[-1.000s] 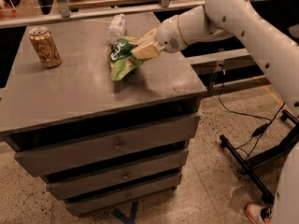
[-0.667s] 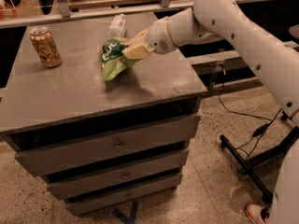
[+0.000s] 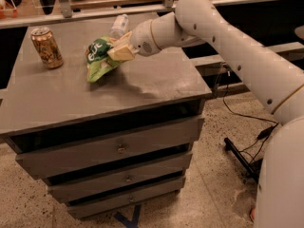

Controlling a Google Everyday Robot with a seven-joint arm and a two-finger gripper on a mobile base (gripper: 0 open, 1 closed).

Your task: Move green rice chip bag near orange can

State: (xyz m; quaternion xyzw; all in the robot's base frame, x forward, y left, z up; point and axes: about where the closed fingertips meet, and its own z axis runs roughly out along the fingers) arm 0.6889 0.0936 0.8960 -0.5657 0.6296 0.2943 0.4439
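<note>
The green rice chip bag is a light-green crinkly bag with a dark-green round logo. It hangs tilted just above the grey cabinet top, near its middle. My gripper is shut on the bag's right upper edge, its tan fingers pinching the foil. The orange can stands upright at the top's far left, roughly one bag-width to the left of the bag.
A clear plastic bottle lies at the back of the top, just behind my gripper. The cabinet has three drawers below. A rail runs behind it. Cables and a dark stand base lie on the floor at right.
My gripper has carried the bag to the left across the top, toward the can. The can and the bottle have not moved.
</note>
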